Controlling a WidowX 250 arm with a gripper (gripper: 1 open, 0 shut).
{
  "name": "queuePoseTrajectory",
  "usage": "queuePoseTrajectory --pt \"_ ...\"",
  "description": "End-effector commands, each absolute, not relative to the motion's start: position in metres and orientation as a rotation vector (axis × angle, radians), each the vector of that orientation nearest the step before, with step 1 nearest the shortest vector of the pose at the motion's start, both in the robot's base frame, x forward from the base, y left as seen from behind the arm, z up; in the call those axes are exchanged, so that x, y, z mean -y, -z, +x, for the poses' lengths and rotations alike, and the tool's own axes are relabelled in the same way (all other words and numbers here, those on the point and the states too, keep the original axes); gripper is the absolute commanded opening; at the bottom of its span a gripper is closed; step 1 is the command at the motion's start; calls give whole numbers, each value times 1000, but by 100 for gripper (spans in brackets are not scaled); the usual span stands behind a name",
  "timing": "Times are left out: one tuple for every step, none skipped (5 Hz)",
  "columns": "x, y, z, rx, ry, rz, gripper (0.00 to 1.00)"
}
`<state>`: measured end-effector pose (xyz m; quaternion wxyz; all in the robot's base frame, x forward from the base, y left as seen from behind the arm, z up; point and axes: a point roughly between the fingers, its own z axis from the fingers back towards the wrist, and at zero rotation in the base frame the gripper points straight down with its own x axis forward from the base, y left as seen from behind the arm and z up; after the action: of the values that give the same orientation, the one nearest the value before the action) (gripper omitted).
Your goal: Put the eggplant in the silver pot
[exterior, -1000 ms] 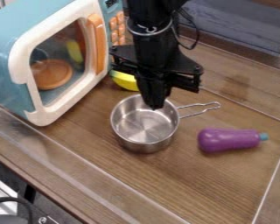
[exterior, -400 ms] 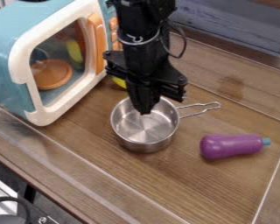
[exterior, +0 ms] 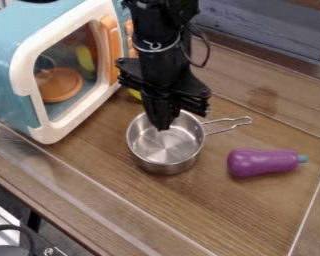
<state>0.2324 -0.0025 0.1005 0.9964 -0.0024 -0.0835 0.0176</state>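
The purple eggplant (exterior: 264, 162) with its teal stem lies on the wooden table at the right, stem pointing right. To its left stands the silver pot (exterior: 166, 143), empty, its wire handle toward the eggplant. My gripper (exterior: 163, 122) points straight down over the pot's far rim, fingers shut with nothing between them. It is well apart from the eggplant, to its upper left.
A teal and white toy microwave (exterior: 49, 60) with its door closed stands at the left, something orange inside. A yellow toy (exterior: 140, 92) lies behind the arm next to the microwave. The table's front edge runs along the bottom left.
The gripper has shifted slightly left and a little lower over the pot. The eggplant and pot stay where they were.
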Motion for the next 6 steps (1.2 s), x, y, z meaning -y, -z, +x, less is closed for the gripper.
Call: queuePoseTrajectory --pt "-2 -97 244 178 -44 5 0" --pt "-5 -91 254 175 -56 11 0" --pt "-10 -86 262 166 -74 17 0" --pt "-13 -89 265 158 -89 21 0" --pt "-14 -93 268 152 -101 22 0" --pt "-5 -84 268 144 -138 25 0"
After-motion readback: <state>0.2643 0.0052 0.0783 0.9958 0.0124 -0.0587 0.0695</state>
